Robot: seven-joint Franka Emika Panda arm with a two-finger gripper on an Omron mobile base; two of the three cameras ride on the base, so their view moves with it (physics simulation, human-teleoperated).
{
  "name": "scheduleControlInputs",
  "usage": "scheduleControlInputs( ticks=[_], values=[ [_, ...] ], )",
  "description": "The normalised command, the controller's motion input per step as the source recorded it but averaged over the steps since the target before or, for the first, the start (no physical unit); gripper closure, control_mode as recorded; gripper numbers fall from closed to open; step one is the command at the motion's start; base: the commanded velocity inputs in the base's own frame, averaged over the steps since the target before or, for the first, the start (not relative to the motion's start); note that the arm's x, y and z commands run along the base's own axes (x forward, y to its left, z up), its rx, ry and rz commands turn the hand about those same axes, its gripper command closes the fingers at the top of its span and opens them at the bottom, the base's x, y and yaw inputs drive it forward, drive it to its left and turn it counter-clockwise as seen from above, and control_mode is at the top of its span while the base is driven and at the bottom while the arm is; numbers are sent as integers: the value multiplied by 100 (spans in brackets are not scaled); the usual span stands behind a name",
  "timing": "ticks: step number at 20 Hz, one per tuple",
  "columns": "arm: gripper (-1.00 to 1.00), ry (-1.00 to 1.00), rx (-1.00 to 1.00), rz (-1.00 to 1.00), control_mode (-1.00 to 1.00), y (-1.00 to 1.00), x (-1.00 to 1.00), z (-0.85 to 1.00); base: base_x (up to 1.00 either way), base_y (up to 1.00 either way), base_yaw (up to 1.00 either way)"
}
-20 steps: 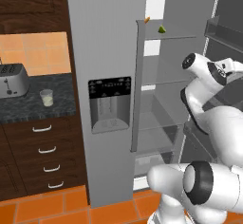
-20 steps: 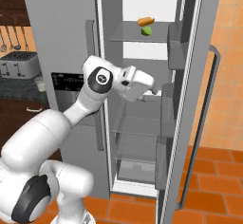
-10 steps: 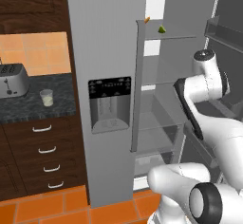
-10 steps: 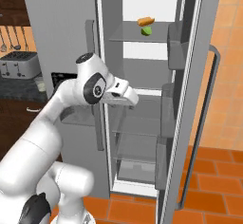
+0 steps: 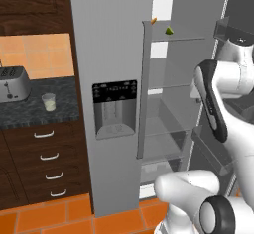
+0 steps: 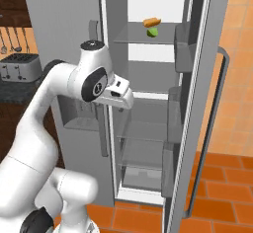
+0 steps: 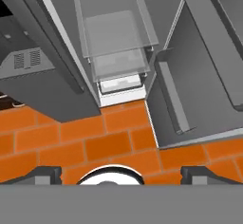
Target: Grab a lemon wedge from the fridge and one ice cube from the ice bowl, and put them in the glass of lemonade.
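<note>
Before the open fridge, the gripper is spreading its fingertips wide and empty toward the orange floor, while the lemon wedge is sitting near the front edge of the top shelf.

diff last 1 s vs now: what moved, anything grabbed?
The arm drew back in front of the open fridge, its hand swinging toward the closed door. The gripper now looks down at the floor, fingers apart, nothing grabbed. Unchanged: lemon wedge on the top shelf, glass of lemonade by the toaster.
</note>
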Motion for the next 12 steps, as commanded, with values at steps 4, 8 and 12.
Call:
scheduleControlInputs(
  ticks=[4,8,12],
  values=[
    [-100,-19,0,1,-100,21,-100,64,0,0,0],
    [-100,-6,-2,8,-100,28,-100,17,0,0,0],
    [-100,-6,-4,5,-100,65,-51,14,0,0,0]
  ],
)
